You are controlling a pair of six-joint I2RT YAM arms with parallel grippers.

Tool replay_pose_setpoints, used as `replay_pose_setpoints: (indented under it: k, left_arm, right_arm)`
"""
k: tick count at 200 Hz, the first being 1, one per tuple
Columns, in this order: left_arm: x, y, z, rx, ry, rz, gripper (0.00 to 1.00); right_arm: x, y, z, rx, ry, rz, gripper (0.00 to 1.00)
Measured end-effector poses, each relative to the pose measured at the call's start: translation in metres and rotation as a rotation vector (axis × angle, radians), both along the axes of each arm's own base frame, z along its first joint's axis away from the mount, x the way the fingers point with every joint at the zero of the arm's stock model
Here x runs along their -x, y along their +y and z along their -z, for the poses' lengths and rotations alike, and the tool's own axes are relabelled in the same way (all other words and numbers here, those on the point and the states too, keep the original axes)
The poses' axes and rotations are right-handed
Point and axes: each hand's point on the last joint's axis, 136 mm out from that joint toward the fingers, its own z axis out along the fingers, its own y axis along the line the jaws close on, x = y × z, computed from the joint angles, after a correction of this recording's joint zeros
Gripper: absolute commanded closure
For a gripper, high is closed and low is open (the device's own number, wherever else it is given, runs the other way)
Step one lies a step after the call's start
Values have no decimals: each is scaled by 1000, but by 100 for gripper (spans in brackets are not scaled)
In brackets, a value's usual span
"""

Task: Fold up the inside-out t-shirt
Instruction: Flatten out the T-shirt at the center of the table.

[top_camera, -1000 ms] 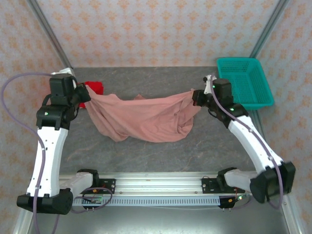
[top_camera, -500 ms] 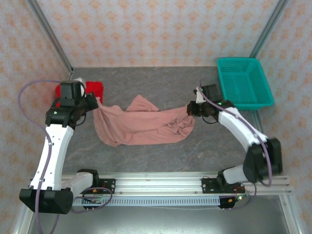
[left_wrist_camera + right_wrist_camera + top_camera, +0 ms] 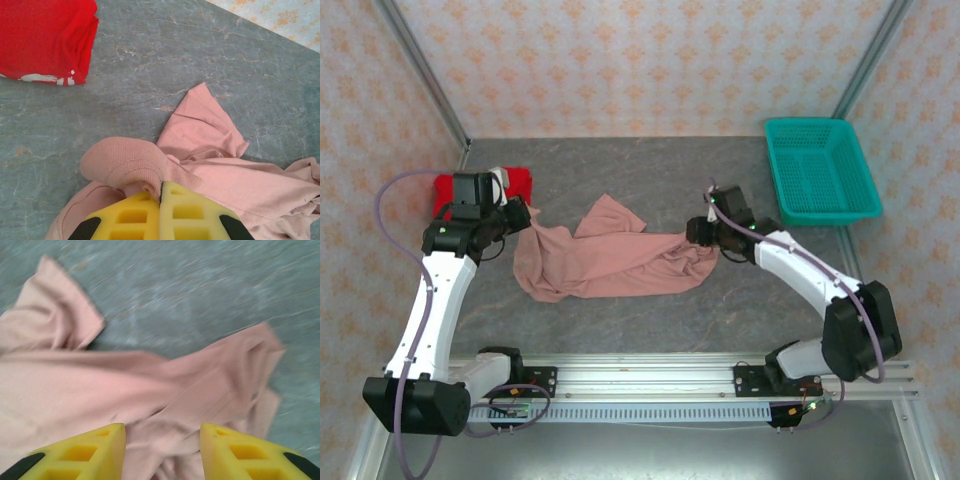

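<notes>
The grey table [image 3: 650, 170] was the biggest thing. The pink t-shirt [image 3: 610, 262] lay in a crumpled strip across the middle of the table, with one floppy corner pointing to the table's far side. A teal basket [image 3: 820, 175] sat at the far right corner of the table. A red garment [image 3: 518, 182] with a bit of white trim lay at the far left side of the table.

The left gripper [image 3: 520, 215] was over the left part of the table. Its yellow fingers [image 3: 195, 215] were pressed tight together, pinching a rolled edge of the shirt. The right gripper [image 3: 698, 232] was over the right part of the table, just above the shirt's right end. Its jaws stood apart, and the cloth lay loose under them in the right wrist view [image 3: 162, 432].
</notes>
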Motion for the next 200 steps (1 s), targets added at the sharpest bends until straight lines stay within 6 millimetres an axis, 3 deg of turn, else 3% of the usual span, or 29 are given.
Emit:
replay_pose_setpoints:
  k: [25,50,82,134,200]
  left_arm:
    - [-3,-1,-1,6,-9,3,100]
    - [-3,-2,-2,9,-12,6,100]
    - [-3,-2,-2,9,-12,6,100]
    - [-3,-2,-2,9,-12,6,100]
    - [-3,-2,-2,8,-11,5,100]
  right_arm:
    - [9,18,22,-8,50,-37,63]
    - [5,23,49,5,107,-31,63]
    - [0,27,69,14,142,-30,63]
    - [-15,33,77,29,148,-23,70]
    - [-22,18,74,104,121,11,100]
